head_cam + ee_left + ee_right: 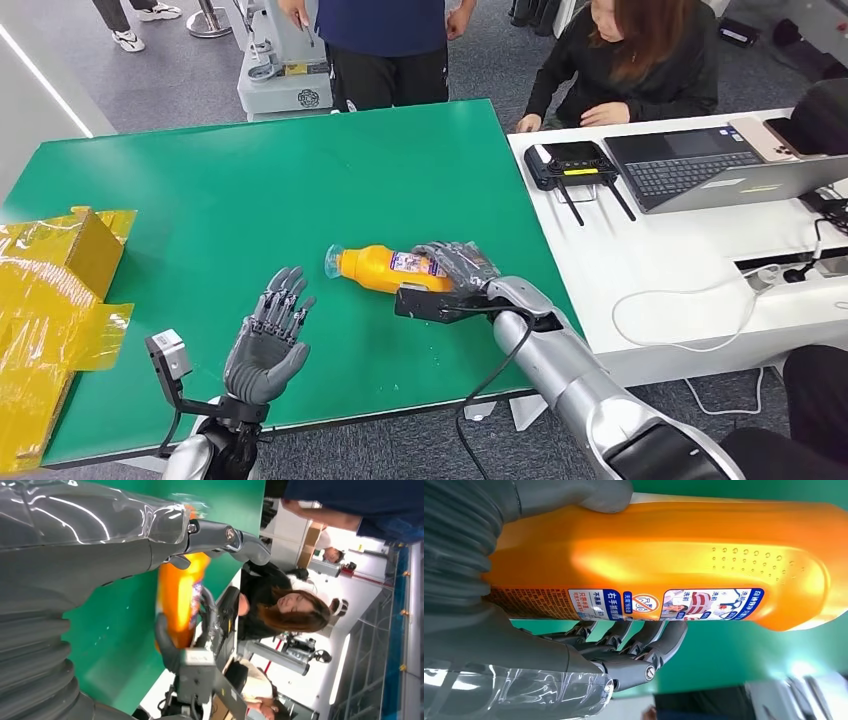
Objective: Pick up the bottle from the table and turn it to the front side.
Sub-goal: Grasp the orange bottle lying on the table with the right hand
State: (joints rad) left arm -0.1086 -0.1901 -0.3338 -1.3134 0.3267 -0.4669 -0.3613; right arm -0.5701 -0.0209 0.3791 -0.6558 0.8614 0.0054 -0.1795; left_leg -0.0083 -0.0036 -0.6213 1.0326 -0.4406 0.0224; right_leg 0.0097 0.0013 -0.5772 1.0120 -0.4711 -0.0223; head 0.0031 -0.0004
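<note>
An orange bottle (pixel 385 268) with a clear cap and a blue-and-white label lies on its side on the green table (pixel 300 180), cap pointing left. My right hand (pixel 455 272) grips its base end, fingers over the top and thumb below; up close the thumb and fingers (pixel 634 647) wrap the bottle (pixel 664 560). My left hand (pixel 268 335) stands open, fingers spread upward, a short way left of the bottle and clear of it. The left wrist view looks past my left hand (pixel 75 555) at the bottle (pixel 177 597).
Crumpled yellow packaging (pixel 45 300) lies at the table's left edge. A white desk (pixel 680 260) to the right carries a laptop (pixel 710 165), a black remote controller and cables. Two people (pixel 390 40) are at the far side.
</note>
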